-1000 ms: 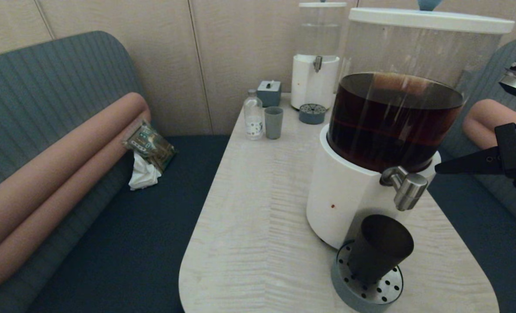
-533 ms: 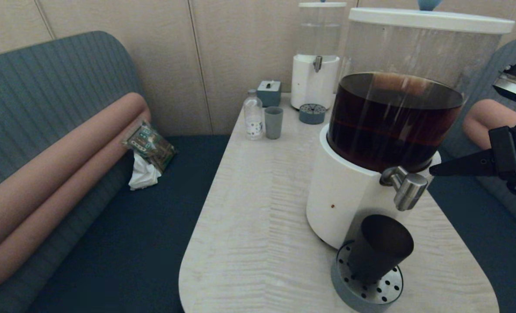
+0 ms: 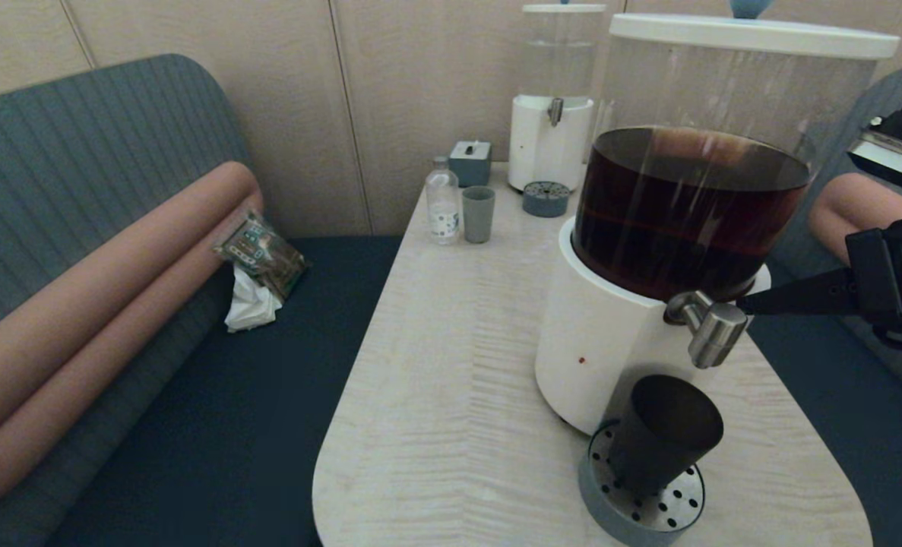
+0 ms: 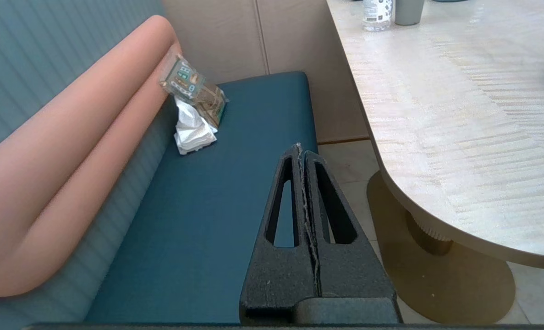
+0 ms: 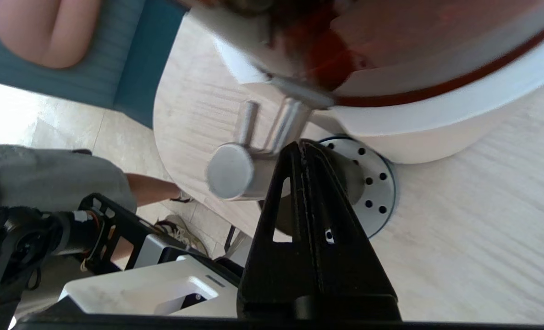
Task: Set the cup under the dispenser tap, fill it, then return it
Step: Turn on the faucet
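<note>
The dark brown cup (image 3: pixel 663 431) stands on the perforated drip tray (image 3: pixel 640 509) under the brushed-steel dispenser tap (image 3: pixel 713 328) of the big dispenser (image 3: pixel 610 342) holding dark brown liquid. My right gripper (image 3: pixel 743 305) reaches in from the right, shut and empty, its tip right beside the tap. In the right wrist view the right gripper (image 5: pixel 301 145) lies just next to the dispenser tap (image 5: pixel 235 169), with the cup mostly hidden behind the fingers. My left gripper (image 4: pixel 299 149) is shut and empty, parked over the blue bench left of the table.
A pale grey-green cup (image 3: pixel 479 213), a small bottle (image 3: pixel 443 201), a grey box (image 3: pixel 470 162) and a second clear-liquid dispenser (image 3: pixel 551 129) with its own drip tray (image 3: pixel 545 199) stand at the table's far end. A packet and tissue (image 3: pixel 257 266) lie on the bench.
My right gripper has moved left toward the tap, from a gap beside it to its tip reaching the tap. The cup and left arm have not moved.
</note>
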### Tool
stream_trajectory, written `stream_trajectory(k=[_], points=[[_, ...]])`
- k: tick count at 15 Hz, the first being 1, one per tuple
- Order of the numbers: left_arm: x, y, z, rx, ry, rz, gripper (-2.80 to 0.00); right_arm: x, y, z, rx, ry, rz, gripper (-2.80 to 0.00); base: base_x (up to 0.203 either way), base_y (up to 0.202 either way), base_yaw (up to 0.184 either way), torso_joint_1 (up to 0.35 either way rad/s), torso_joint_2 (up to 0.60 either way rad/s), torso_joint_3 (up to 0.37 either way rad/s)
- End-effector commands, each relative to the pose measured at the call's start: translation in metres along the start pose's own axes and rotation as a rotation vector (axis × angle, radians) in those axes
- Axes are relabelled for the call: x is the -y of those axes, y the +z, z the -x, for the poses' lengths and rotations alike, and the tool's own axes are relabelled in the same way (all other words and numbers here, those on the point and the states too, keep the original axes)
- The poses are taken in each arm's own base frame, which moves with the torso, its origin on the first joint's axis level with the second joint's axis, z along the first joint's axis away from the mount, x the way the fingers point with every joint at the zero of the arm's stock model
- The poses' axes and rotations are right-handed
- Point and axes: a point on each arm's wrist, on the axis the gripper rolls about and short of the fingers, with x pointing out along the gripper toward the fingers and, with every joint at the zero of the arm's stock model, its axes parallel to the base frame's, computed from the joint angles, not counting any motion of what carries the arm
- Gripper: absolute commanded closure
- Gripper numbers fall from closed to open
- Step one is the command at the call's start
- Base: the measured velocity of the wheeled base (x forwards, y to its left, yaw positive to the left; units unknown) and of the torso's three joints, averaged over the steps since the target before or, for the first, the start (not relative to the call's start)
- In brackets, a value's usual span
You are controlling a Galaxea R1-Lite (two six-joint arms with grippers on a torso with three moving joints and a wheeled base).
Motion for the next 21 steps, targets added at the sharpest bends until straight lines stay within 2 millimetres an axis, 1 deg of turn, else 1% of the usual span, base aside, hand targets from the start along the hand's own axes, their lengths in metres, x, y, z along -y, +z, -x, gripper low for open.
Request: stream_trajectory(k=[1,16,21], points=[[0.001,-0.011,-0.002,-0.04,-0.006,0.001,0.0,-0.003,-0.002,0.002,-0.003,0.011,0.006,0.0,0.0,0.0,0.0,0.0,0.0,0.0],[0.001,-0.011,-0.002,-0.04,-0.006,0.001,0.0,-0.011,-0.006,-0.009,-0.047,0.05,0.032,0.0,0.0,0.0,0.0,0.0,0.0,0.0],[0.001,-0.011,-0.002,-0.04,-0.006,0.002,0.0,-0.015,-0.004,-0.013,-0.027,0.071,0.057,0.0,0.0,0.0,0.0,0.0,0.0,0.0]])
